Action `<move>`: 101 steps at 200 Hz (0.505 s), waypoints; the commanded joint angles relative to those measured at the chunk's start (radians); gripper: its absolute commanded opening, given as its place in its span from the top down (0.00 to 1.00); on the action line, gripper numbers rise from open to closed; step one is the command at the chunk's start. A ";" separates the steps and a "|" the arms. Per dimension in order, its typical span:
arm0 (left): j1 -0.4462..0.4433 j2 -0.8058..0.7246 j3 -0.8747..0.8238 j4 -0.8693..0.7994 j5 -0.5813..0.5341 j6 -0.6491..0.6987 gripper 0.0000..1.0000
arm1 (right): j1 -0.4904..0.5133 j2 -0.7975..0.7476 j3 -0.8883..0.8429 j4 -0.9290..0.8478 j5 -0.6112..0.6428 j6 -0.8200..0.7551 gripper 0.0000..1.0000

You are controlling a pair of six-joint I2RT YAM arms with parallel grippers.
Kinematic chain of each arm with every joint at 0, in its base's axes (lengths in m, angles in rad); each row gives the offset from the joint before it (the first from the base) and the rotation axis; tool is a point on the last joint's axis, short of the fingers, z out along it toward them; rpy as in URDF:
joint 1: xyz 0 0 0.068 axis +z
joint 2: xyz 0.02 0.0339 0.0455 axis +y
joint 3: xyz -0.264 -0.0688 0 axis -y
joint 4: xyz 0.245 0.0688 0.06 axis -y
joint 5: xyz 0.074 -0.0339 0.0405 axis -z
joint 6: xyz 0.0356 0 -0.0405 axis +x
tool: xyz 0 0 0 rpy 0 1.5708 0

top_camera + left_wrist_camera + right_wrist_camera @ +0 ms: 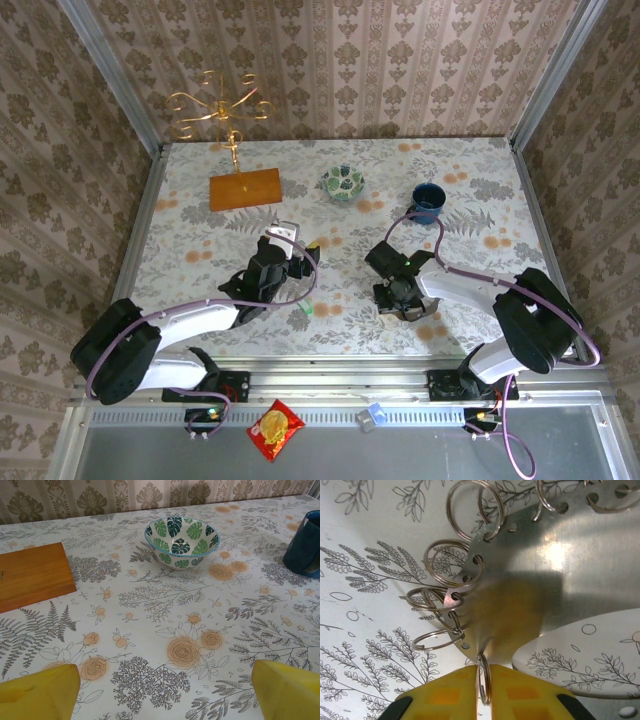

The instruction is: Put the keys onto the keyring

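**A:** Which step is judged to be in hand?

**B:** On the floral-patterned table [180, 230], the keyring [560, 570], a flat shiny metal hoop with wire loops hung through holes along its rim, is gripped by the right gripper [484, 680]. Its yellow fingers are pressed together on one thin steel split ring [481, 662]. The left gripper [162, 672] is held empty over bare cloth, fingers wide apart. No key is seen threaded (so the threading is judged not yet begun).

**A:** What is called for next?

**B:** A key must be picked up by the left gripper, and its hole worked onto the pinched split ring.

**A:** What is hard to make out?

**B:** The hoop is cut off by the wrist frame's edges. A tiny green-headed key [306, 309] is made out beside the left arm; whether the speck is one key or both cannot be told.
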 commanded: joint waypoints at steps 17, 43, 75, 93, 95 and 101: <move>-0.005 -0.014 0.011 -0.007 -0.016 0.019 0.11 | 0.006 0.003 0.031 -0.054 0.030 -0.011 0.90; -0.006 -0.015 0.013 -0.008 -0.016 0.022 0.11 | 0.006 -0.002 0.040 -0.066 0.033 -0.016 0.95; -0.006 -0.022 0.013 -0.011 -0.015 0.027 0.11 | 0.008 -0.015 0.057 -0.090 0.042 -0.031 1.00; -0.005 -0.032 0.015 -0.014 -0.008 0.041 0.11 | 0.009 -0.045 0.078 -0.129 0.078 -0.057 1.00; -0.006 -0.033 0.015 -0.014 -0.006 0.044 0.11 | 0.009 -0.050 0.080 -0.133 0.084 -0.060 1.00; -0.005 -0.037 0.016 -0.015 -0.002 0.057 0.11 | 0.009 -0.064 0.089 -0.146 0.105 -0.072 1.00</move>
